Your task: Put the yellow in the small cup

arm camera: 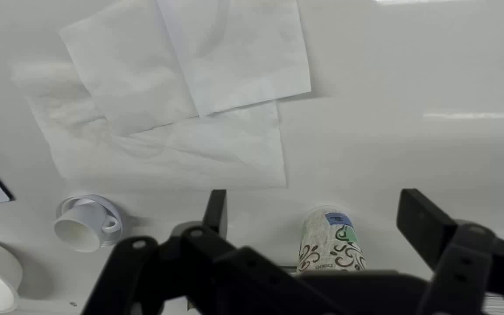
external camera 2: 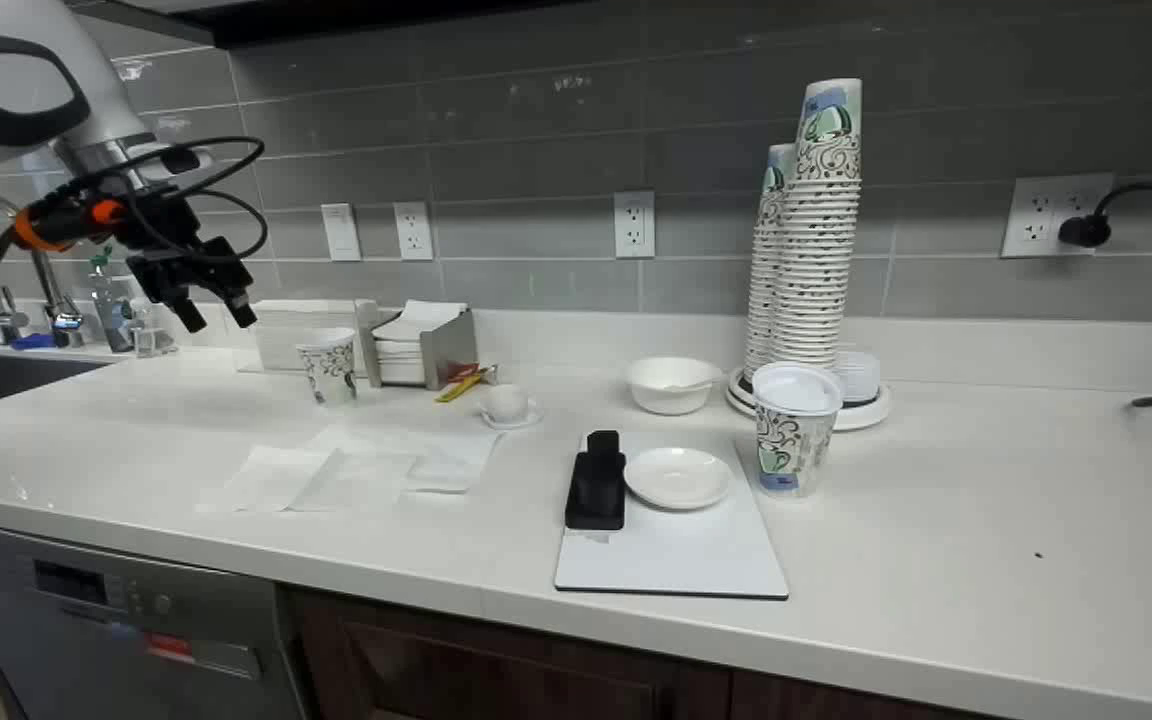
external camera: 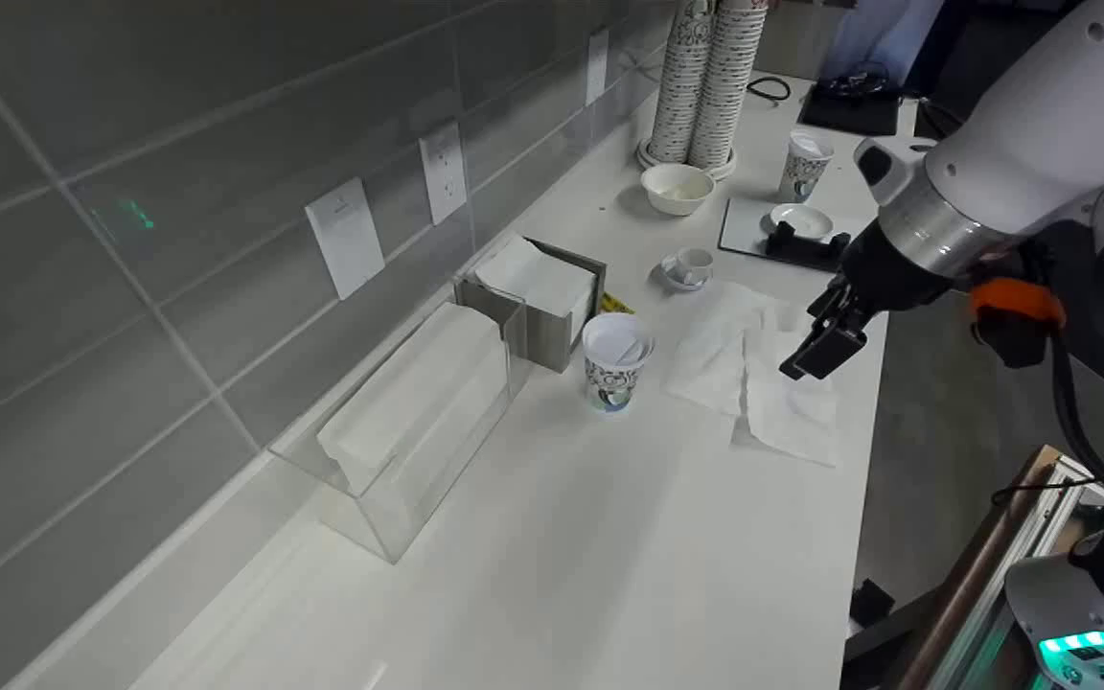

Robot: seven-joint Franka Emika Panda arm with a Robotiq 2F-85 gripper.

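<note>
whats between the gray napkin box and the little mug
In an exterior view, a yellow item and something red lie between the napkin box and the mug.

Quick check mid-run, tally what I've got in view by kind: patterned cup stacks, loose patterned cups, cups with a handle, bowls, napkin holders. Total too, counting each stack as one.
Patterned cup stacks: 2
Loose patterned cups: 2
Cup with a handle: 1
Bowl: 1
Napkin holders: 2
Total: 8
</note>
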